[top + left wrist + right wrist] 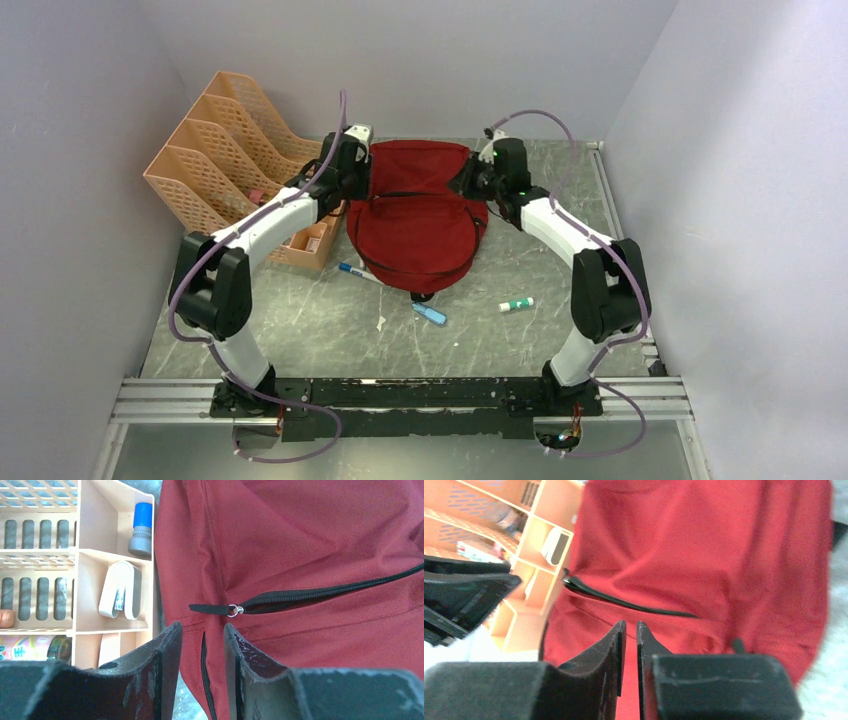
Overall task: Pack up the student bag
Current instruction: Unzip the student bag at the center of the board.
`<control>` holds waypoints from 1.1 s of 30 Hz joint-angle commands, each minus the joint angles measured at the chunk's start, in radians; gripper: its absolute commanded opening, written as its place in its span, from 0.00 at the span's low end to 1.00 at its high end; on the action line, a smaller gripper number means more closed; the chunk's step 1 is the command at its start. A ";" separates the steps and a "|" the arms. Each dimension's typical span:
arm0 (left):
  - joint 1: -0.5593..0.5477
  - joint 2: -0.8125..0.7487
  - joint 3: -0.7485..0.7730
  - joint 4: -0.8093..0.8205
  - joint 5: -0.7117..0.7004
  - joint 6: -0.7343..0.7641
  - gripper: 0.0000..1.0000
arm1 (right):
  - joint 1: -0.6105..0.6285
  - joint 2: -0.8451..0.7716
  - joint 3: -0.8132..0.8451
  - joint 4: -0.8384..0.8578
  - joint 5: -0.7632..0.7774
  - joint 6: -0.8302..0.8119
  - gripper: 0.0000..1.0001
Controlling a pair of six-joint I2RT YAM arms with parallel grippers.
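The student bag point(415, 215) is a dark-red backpack lying flat mid-table with its black zipper line across it. My left gripper point(357, 172) hovers at the bag's left edge. In the left wrist view its jaws point(202, 630) stand apart with nothing between them, just below the zipper pull point(233, 610) at the end of the zipper on the bag point(300, 540). My right gripper point(468, 180) is at the bag's right edge. Its jaws point(631, 626) show only a narrow gap, empty, over the red fabric point(704, 555) near the zipper point(624, 602).
An orange file organizer point(225, 150) stands left of the bag, holding a white item point(120, 590) and a blue-capped bottle point(141, 527). In front of the bag lie a blue pen point(352, 270), a small blue object point(430, 313) and a green-and-white stick point(517, 304).
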 commanded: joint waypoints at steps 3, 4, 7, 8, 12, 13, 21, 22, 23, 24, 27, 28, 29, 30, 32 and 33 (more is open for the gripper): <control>0.006 -0.026 -0.020 0.052 0.070 -0.002 0.41 | 0.098 0.093 0.129 -0.023 0.012 -0.049 0.10; 0.006 -0.026 -0.021 0.055 0.082 -0.008 0.40 | 0.110 0.105 0.139 -0.024 0.020 -0.051 0.09; 0.006 -0.022 -0.027 0.061 0.114 -0.017 0.40 | 0.129 0.139 0.161 -0.014 0.034 -0.051 0.06; 0.006 -0.020 -0.028 0.063 0.119 -0.018 0.40 | 0.133 0.149 0.167 -0.010 0.035 -0.053 0.05; 0.006 -0.015 -0.025 0.062 0.125 -0.019 0.40 | 0.138 0.193 0.184 -0.008 0.037 -0.054 0.03; 0.006 -0.014 -0.026 0.064 0.128 -0.017 0.40 | 0.138 0.199 0.184 -0.007 0.033 -0.052 0.03; 0.007 0.005 -0.029 0.076 0.167 -0.027 0.39 | 0.144 0.219 0.124 0.017 0.041 -0.046 0.02; 0.006 0.009 -0.029 0.080 0.176 -0.028 0.39 | 0.144 0.221 0.115 0.022 0.042 -0.044 0.02; 0.006 0.015 -0.029 0.085 0.195 -0.031 0.39 | 0.144 0.225 0.110 0.027 0.045 -0.043 0.02; 0.006 0.017 -0.030 0.089 0.213 -0.035 0.39 | 0.144 0.232 0.107 0.030 0.047 -0.042 0.02; 0.003 0.027 -0.029 0.097 0.249 -0.046 0.38 | 0.144 0.248 0.104 0.038 0.055 -0.039 0.02; 0.002 0.029 -0.029 0.099 0.258 -0.048 0.38 | 0.144 0.255 0.102 0.042 0.059 -0.037 0.02; 0.001 0.030 -0.029 0.101 0.261 -0.050 0.38 | 0.144 0.261 0.101 0.047 0.063 -0.035 0.02; 0.000 0.031 -0.030 0.104 0.264 -0.051 0.38 | 0.144 0.268 0.100 0.053 0.067 -0.032 0.02; -0.002 0.035 -0.033 0.110 0.272 -0.055 0.38 | 0.144 0.279 0.104 0.063 0.079 -0.026 0.02; -0.002 0.038 -0.035 0.114 0.276 -0.060 0.38 | 0.144 0.286 0.107 0.069 0.085 -0.025 0.02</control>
